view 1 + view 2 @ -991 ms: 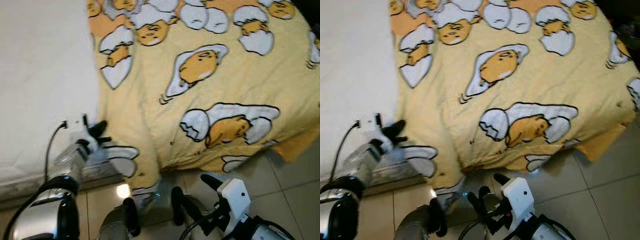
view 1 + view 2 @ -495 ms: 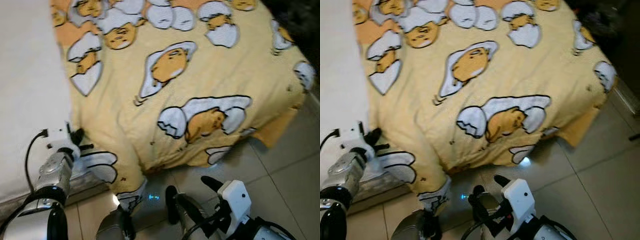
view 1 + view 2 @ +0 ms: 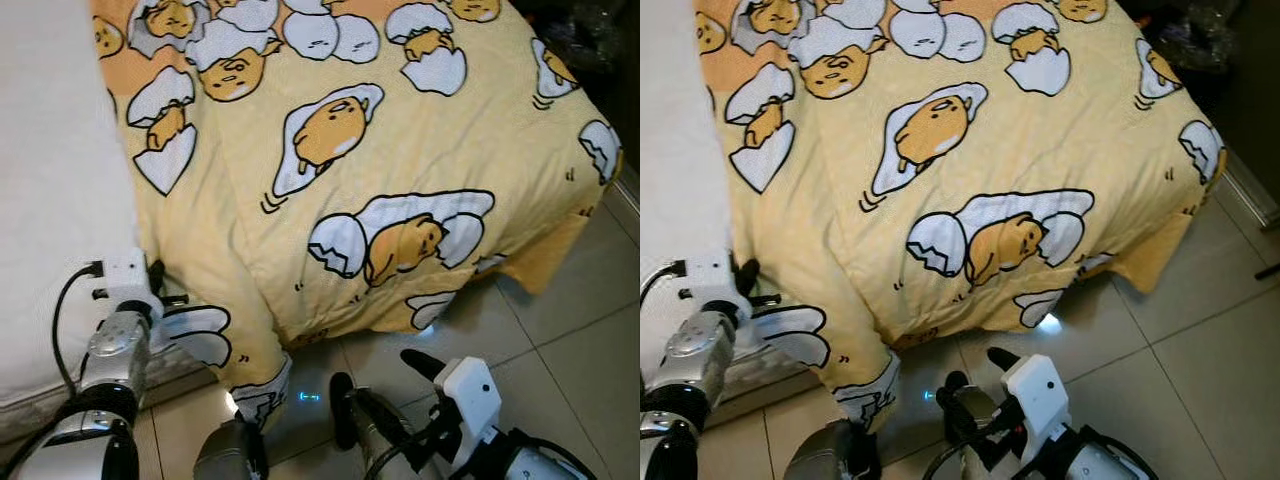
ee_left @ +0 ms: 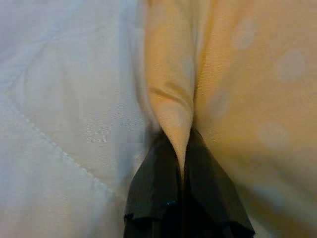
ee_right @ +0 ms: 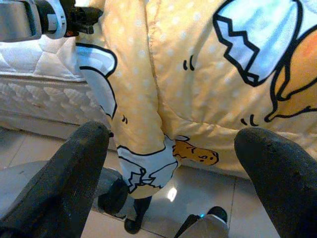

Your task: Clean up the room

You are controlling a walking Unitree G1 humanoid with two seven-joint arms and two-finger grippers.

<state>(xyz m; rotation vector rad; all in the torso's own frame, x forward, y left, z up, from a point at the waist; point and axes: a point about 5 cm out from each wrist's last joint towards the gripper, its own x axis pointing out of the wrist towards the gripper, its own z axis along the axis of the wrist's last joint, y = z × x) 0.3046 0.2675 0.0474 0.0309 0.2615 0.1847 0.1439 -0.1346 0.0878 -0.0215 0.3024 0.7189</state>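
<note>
My left gripper [image 4: 182, 163] pinches a fold of the yellow blanket [image 3: 400, 150] at its edge beside the white mattress [image 3: 50, 200]. My right gripper [image 5: 171, 163] hangs spread wide above the floor tiles [image 3: 560, 330], blanket just ahead, untouched.

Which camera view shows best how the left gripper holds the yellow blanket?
The left wrist view: the left gripper is shut on a fold of the yellow blanket. The eye views show it small at the blanket's edge by the white mattress; the right wrist view shows it far off.
</note>
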